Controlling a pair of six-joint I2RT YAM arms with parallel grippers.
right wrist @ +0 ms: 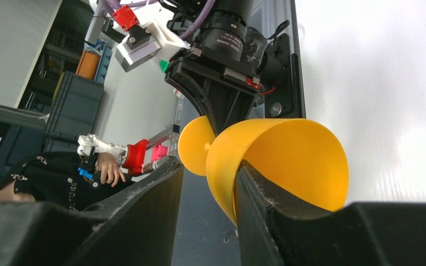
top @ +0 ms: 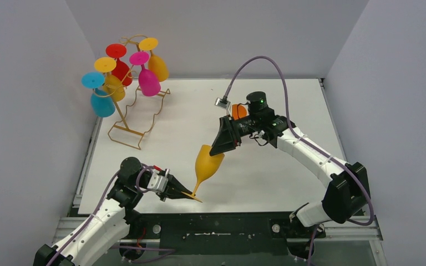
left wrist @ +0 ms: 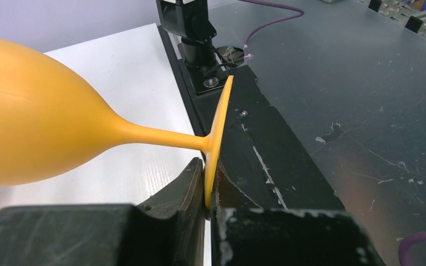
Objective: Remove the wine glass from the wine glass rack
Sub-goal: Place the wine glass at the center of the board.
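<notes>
A yellow-orange wine glass [top: 208, 160] hangs tilted above the table's near middle, off the gold wire wine glass rack [top: 138, 113] at the back left. My left gripper [top: 184, 194] is shut on the rim of the glass's foot [left wrist: 217, 133]; the left wrist view shows the jaws [left wrist: 209, 202] pinching that disc. My right gripper [top: 217, 148] is open at the bowl's mouth. In the right wrist view [right wrist: 208, 183] one finger [right wrist: 266, 205] lies inside the bowl [right wrist: 294, 160], the other outside with a gap to the wall.
Several coloured glasses hang upside down on the rack: blue [top: 101, 102], yellow [top: 112, 84], red [top: 120, 67], pink [top: 148, 81], orange [top: 157, 65]. A small orange object [top: 239, 112] lies behind the right wrist. Grey walls enclose the white table [top: 288, 177].
</notes>
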